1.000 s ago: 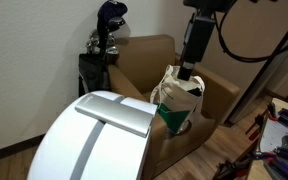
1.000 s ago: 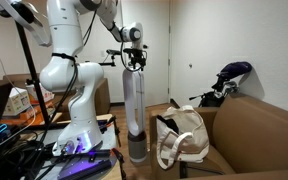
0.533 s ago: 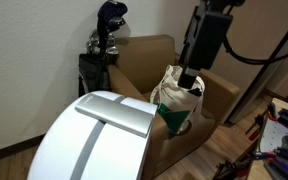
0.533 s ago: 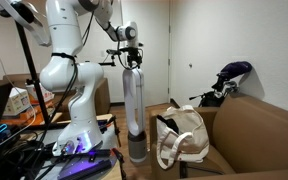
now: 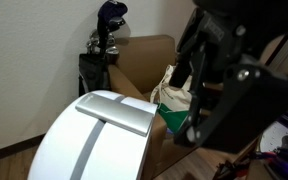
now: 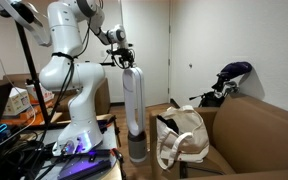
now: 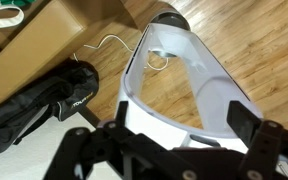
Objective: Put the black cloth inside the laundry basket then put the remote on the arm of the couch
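The laundry basket [image 6: 187,138] stands on the seat of the tan couch [image 6: 256,128] (the robot arm [image 5: 234,85] hides part of it in an exterior view). The gripper [image 6: 126,62] hangs well apart, above a white tower [image 6: 133,110], its 2 fingers [image 7: 252,135] spread and empty.

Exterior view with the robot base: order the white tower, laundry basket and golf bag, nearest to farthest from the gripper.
From the gripper:
1. white tower, directly below
2. laundry basket, by the couch
3. golf bag, beside the couch

Glossy white rounded arm [image 6: 62,72], bulky black gripper [image 6: 124,58], seemingly matte finish
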